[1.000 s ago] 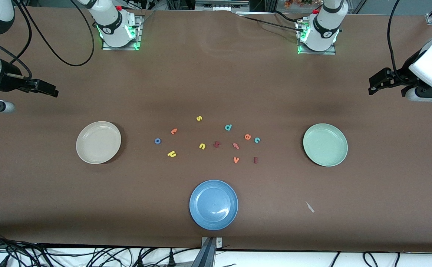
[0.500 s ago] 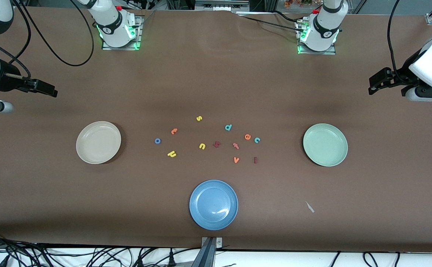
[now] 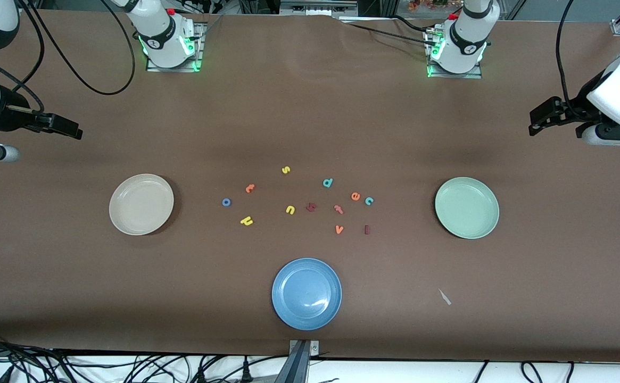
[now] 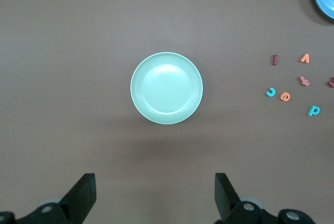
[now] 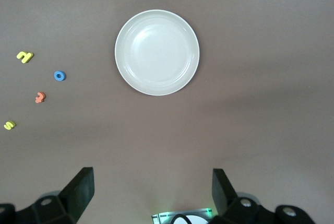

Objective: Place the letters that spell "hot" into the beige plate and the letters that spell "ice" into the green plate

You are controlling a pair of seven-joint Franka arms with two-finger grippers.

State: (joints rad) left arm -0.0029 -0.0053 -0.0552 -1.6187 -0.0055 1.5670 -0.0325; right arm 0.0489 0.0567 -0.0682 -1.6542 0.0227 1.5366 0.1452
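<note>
Both arms wait, left gripper (image 4: 154, 198) spread high over the green plate (image 4: 166, 88), right gripper (image 5: 152, 195) spread over the beige plate (image 5: 157, 52); the letters lie between; risk: grabbing yellow "u" (image 3: 290, 209) instead of "h" (image 3: 246, 221)

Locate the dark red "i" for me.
In the front view the "i" lies on the table beside the orange "v", toward the left arm's end of the cluster, nearer the front camera than the teal "c"; the blue plate is its closest plate.
</note>
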